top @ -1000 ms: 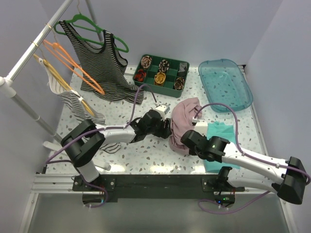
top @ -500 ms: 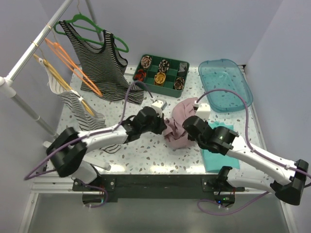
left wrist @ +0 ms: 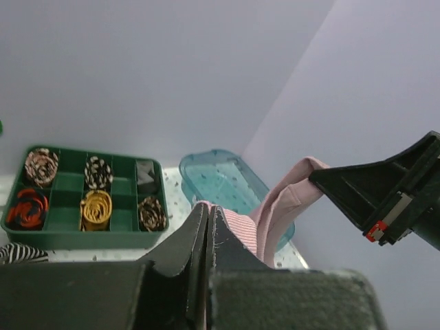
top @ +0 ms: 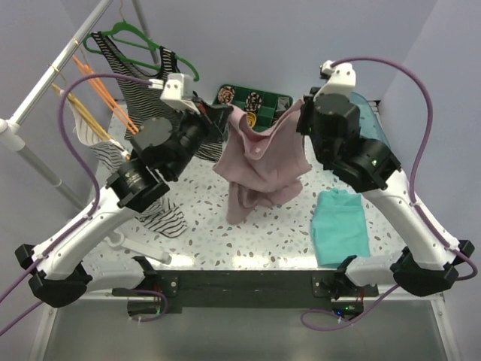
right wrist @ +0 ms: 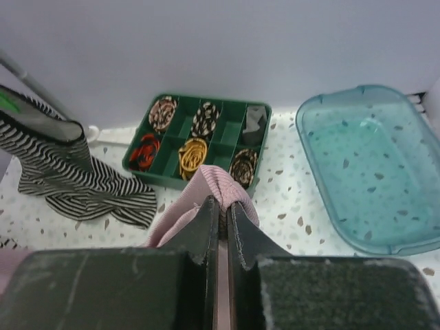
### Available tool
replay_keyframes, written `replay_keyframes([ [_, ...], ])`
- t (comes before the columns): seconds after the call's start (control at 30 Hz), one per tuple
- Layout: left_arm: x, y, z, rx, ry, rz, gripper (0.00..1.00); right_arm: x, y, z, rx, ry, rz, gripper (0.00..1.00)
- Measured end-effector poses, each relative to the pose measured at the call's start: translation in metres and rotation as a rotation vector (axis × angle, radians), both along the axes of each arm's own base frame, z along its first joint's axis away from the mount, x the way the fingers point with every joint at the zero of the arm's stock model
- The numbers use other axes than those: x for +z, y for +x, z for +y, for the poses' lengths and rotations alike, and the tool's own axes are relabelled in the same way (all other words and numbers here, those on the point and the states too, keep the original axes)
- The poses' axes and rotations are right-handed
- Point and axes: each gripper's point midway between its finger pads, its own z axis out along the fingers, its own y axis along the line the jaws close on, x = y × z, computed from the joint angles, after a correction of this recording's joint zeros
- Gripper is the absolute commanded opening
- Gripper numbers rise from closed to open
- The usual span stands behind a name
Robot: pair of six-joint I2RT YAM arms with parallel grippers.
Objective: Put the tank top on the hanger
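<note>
Tank top (top: 263, 154) hangs whole from above; wrist views: pinched edges only.

The tank top (top: 259, 154) hangs mid-table, curtaining the centre. Left, a striped top (top: 128, 64) crowds the orange hanger (top: 105, 94) — tight approach. Bare table (top: 225, 241) in front lies open — tray (right wrist: 213, 100) and bin (right wrist: 364, 158) fill the back.
</note>
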Motion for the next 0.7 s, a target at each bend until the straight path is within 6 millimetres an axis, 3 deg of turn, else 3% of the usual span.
replay_keyframes([
  [0.17,0.044,0.002,0.021,0.088,-0.035,-0.048,0.0,0.068,0.008,-0.012,-0.018,0.022,-0.125,0.0],
  [0.27,0.04,0.005,0.026,0.118,-0.02,-0.033,0.0,0.072,0.003,-0.016,-0.011,0.025,-0.141,0.0],
  [0.33,0.027,0.008,0.026,0.135,0.009,-0.007,0.0,0.052,-0.001,-0.019,-0.006,0.005,-0.113,0.0],
  [0.4,-0.001,0.012,0.023,0.141,0.053,0.039,0.0,0.019,-0.005,-0.017,0.014,-0.009,-0.063,0.0],
  [0.43,-0.016,0.013,0.02,0.138,0.072,0.063,0.0,-0.007,-0.008,-0.016,0.028,-0.024,-0.019,0.0],
  [0.5,-0.063,0.014,0.015,0.126,0.14,0.138,0.0,-0.066,-0.016,-0.013,0.063,-0.048,0.085,0.02],
  [0.57,-0.115,0.011,0.011,0.1,0.213,0.218,0.04,-0.123,-0.025,-0.009,0.094,-0.065,0.193,0.12],
  [0.6,-0.142,0.008,0.009,0.085,0.244,0.259,0.14,-0.16,-0.031,-0.007,0.108,-0.077,0.26,0.19],
  [0.63,-0.176,0.002,0.009,0.063,0.287,0.313,0.25,-0.194,-0.04,-0.008,0.12,-0.093,0.333,0.36],
  [0.67,-0.206,-0.004,0.01,0.047,0.328,0.365,0.38,-0.226,-0.05,-0.01,0.129,-0.107,0.404,0.43],
  [0.7,-0.227,-0.009,0.011,0.031,0.36,0.4,0.58,-0.245,-0.057,-0.011,0.133,-0.107,0.449,0.53],
])
